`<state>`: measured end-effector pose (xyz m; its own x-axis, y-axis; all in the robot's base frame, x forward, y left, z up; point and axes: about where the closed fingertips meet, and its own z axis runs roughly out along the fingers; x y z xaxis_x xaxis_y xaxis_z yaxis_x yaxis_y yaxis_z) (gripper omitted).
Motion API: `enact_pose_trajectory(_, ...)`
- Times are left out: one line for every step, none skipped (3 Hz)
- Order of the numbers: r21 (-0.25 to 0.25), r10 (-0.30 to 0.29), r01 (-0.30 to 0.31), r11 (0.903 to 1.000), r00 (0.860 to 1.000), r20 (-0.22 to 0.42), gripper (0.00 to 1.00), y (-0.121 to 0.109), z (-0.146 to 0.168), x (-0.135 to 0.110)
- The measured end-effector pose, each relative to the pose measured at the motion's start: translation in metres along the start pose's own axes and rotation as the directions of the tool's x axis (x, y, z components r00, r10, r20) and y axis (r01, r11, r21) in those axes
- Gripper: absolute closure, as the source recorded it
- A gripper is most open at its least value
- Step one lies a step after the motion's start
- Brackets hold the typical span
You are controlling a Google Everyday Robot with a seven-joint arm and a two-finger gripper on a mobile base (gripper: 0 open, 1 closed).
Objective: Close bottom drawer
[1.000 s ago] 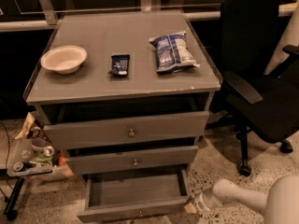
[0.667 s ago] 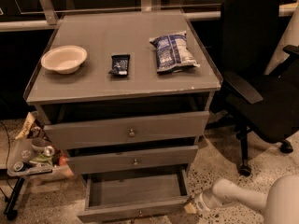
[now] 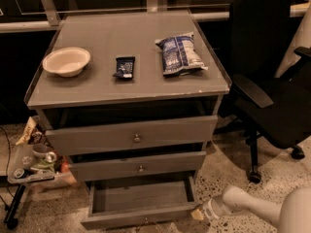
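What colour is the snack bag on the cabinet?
The bag is blue and white, seen in the camera view; the tool sits low by a front corner of the bottom drawer.

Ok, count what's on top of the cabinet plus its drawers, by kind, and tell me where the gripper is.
Bowls: 1, the white bowl
Snack packets: 2, the dark bar and the blue bag
Drawers: 3, the top drawer, middle drawer and bottom drawer, which is open
Total: 6
The gripper sits low by the bottom drawer's front right corner.

The bottom drawer (image 3: 141, 199) stood pulled open, and the pincer (image 3: 198, 214) hung just beside its front right corner.
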<state>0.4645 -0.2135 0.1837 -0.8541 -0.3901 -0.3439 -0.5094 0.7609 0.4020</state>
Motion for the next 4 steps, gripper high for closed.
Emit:
enact_pose_trajectory(0.016,0.006,-0.006,0.9998,0.999,0.035,1.0,-0.005,-0.006,-0.01)
enact_pose_trajectory(0.035,0.011,-0.014,0.9993,0.997,0.072,1.0,-0.012,-0.012,-0.024)
enact_pose_trajectory(0.05,0.014,-0.02,0.9985,0.994,0.109,1.0,-0.019,-0.018,-0.039)
enact_pose_trajectory(0.05,0.014,-0.02,0.9985,0.994,0.109,1.0,-0.019,-0.018,-0.039)
